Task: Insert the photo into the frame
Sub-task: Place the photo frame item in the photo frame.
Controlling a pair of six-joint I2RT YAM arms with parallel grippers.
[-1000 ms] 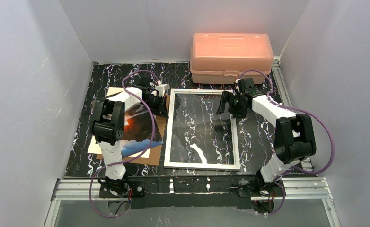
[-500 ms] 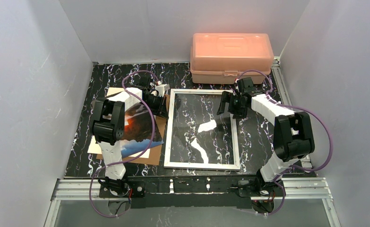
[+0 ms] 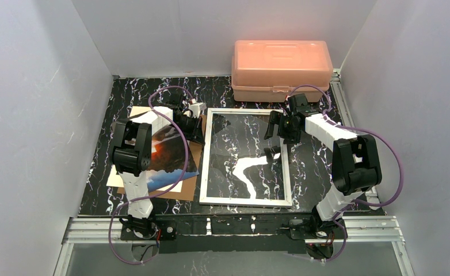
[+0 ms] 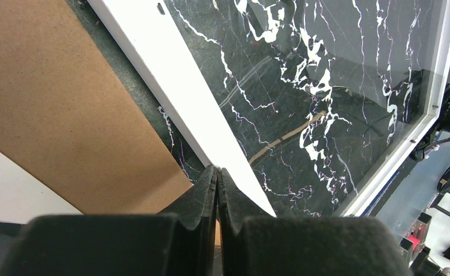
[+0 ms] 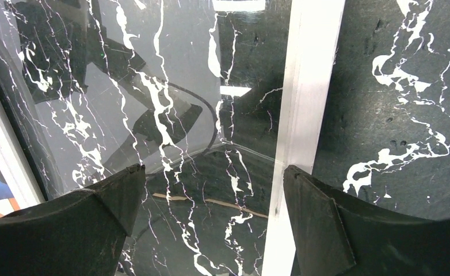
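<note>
Black marbled tabletop [image 3: 148, 92], white frame [image 3: 244, 201] flat at centre, photo [image 3: 171, 161] centre-left (on brown board [image 3: 195, 154]), left gripper [image 4: 217, 173] clenched beside frame's left rail, right gripper [image 5: 214, 172] spread wide over right rail

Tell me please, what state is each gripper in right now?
Left gripper: closed, holding nothing.
Right gripper: open, empty, astride the edge of the frame.

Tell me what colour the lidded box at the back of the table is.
Pale salmon-pink box, best seen in the top external view.
</note>
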